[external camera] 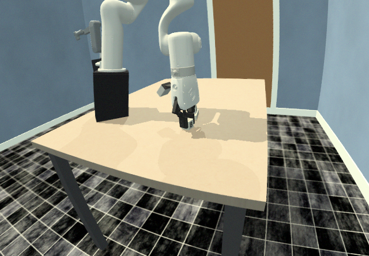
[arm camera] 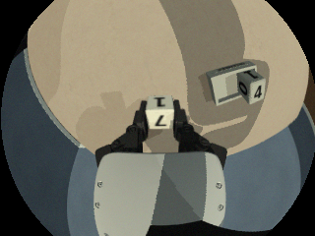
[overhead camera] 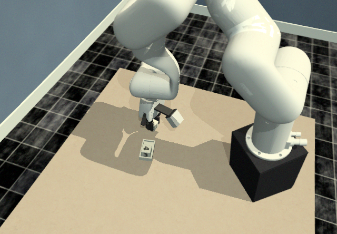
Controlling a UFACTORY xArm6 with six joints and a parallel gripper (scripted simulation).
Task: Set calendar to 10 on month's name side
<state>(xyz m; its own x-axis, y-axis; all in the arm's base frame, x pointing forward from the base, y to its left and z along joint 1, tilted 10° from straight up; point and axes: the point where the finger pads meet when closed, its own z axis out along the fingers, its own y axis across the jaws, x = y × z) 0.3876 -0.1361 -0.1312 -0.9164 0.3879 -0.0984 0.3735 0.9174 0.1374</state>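
My gripper (overhead camera: 150, 124) points down and is shut on a white number cube (overhead camera: 155, 123), held low over the table. In the wrist view the gripper (arm camera: 159, 121) holds this cube (arm camera: 159, 113) with a 7 facing the camera and a 1 on the face above it. It also shows in the exterior view (external camera: 189, 124). The grey calendar tray lies flat on the table, a short way from the gripper. One cube (overhead camera: 147, 147) sits in it with a 4 on top. In the wrist view the tray (arm camera: 236, 83) is at the right, and its cube (arm camera: 252, 87) shows 0 and 4. The tray's other slot is empty.
The arm's black base block (overhead camera: 268, 161) stands at the table's right side. The wrist camera housing (overhead camera: 174, 117) juts out beside the gripper. The arm's big links hang over the back of the table. Table edges are far from the tray.
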